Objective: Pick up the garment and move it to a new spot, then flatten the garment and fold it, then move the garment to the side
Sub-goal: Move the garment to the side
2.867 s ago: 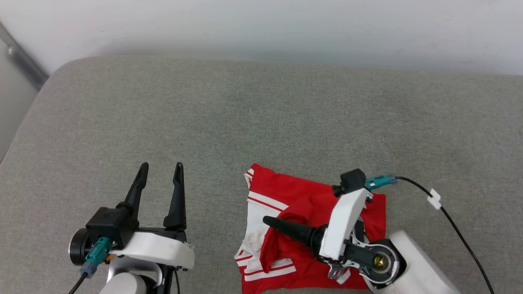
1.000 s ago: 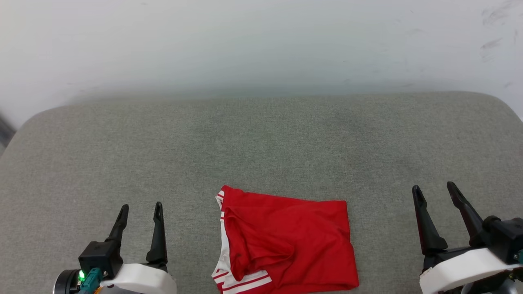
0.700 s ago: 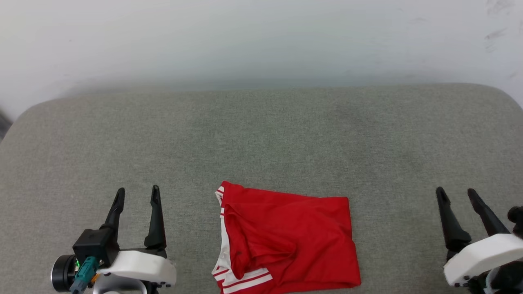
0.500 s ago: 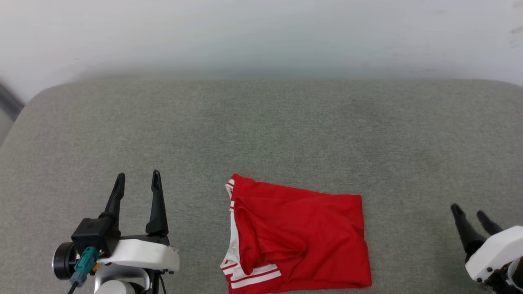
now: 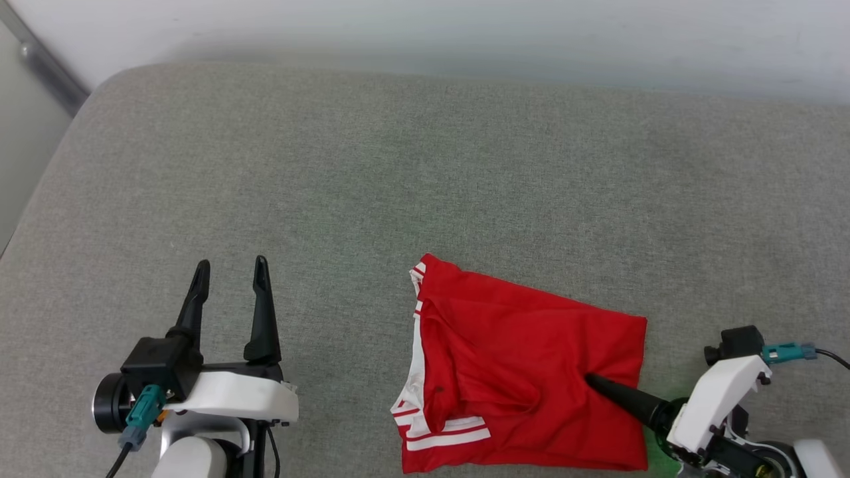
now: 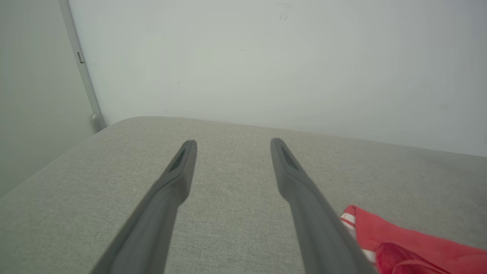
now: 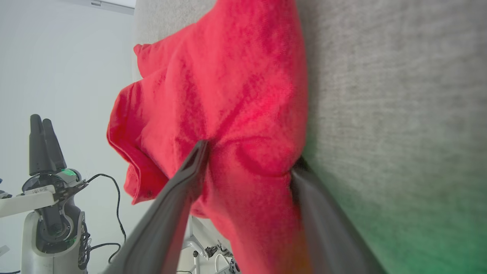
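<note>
- Down at the lower right of the head view, the right gripper (image 5: 601,388) has swung in. A second ago it stood well off to the side, fingers pointing up, clear of the cloth. Now one dark finger lies across the right part of the garment (image 5: 531,358).
- The garment sits as a folded red packet on the grey padded surface (image 5: 398,166), white striped trim showing along its left edge. Its shape looks unchanged. The whole picture has shifted, and that is the camera moving, not the shirt.
- Over at the lower left, the left gripper (image 5: 231,263) is parked with fingers spread and nothing between them, well apart from the garment.
- From the left wrist, the left gripper (image 6: 233,142) points across the bare grey padded surface (image 6: 228,182), jaws wide. A red corner of the garment (image 6: 399,236) peeks in at lower right.
- From the right wrist, the right gripper (image 7: 249,154) straddles the garment (image 7: 236,76). One finger presses on top and the other is tucked at the edge where cloth meets the grey padded surface (image 7: 399,95). The jaws are spread, not yet pinching.
- My read: folding is done and this is the set-up for the last move to the side. The pinch needs to catch every layer, or the fold may spill open.
</note>
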